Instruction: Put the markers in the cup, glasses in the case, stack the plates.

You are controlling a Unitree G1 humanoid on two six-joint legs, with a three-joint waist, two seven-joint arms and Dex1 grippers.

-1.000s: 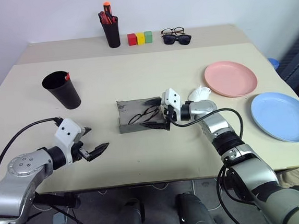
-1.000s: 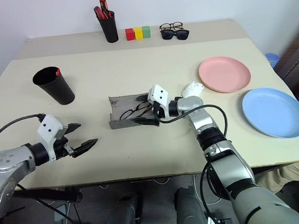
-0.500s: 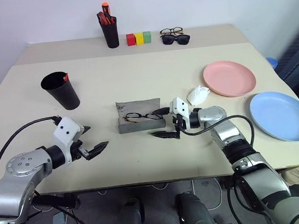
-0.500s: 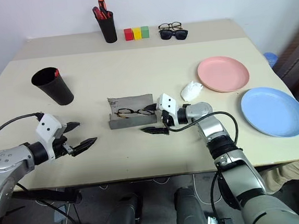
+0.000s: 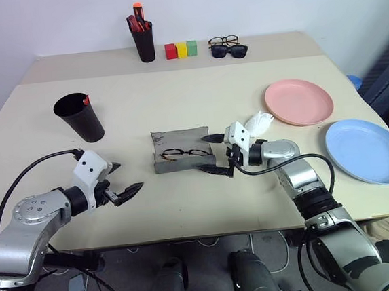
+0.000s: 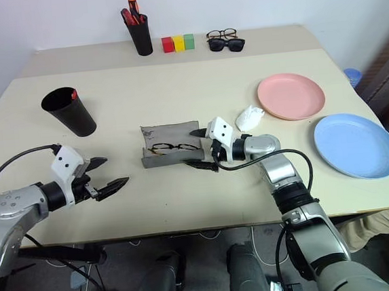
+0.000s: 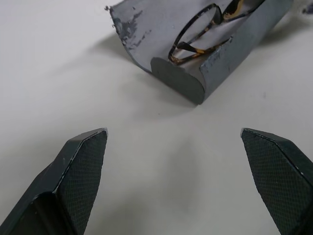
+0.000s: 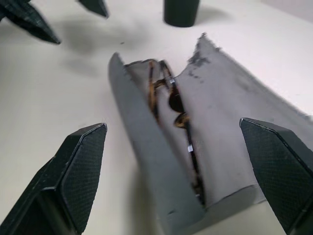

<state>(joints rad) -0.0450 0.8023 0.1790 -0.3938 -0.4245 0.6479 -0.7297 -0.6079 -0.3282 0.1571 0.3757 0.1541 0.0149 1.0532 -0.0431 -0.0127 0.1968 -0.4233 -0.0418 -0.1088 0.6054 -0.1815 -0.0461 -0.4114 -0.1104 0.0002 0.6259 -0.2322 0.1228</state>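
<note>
The grey case [image 5: 170, 164] lies open at the table's middle with the thin dark-rimmed glasses [image 5: 185, 152] inside it; the wrist views also show the glasses [image 7: 205, 30] resting in the case [image 8: 146, 166]. My right gripper [image 5: 206, 154] is open just right of the case's end, pointing at it and holding nothing. My left gripper [image 5: 124, 179] hangs open and empty over bare table, left of the case. The black cup [image 5: 82, 121] stands at the left with a red marker tip [image 5: 86, 99] poking over its rim. The pink plate [image 5: 299, 101] and blue plate [image 5: 367, 151] lie side by side at the right.
A crumpled white thing [image 5: 258, 121] lies between my right arm and the pink plate. Along the back stand a black pen pot [image 5: 145, 44] with red markers, three coloured blocks [image 5: 181, 49], and a pair of spectacles beside sunglasses [image 5: 229, 48].
My right gripper has drawn back out of the case to the right, leaving the glasses lying inside. The left gripper has stayed put.
</note>
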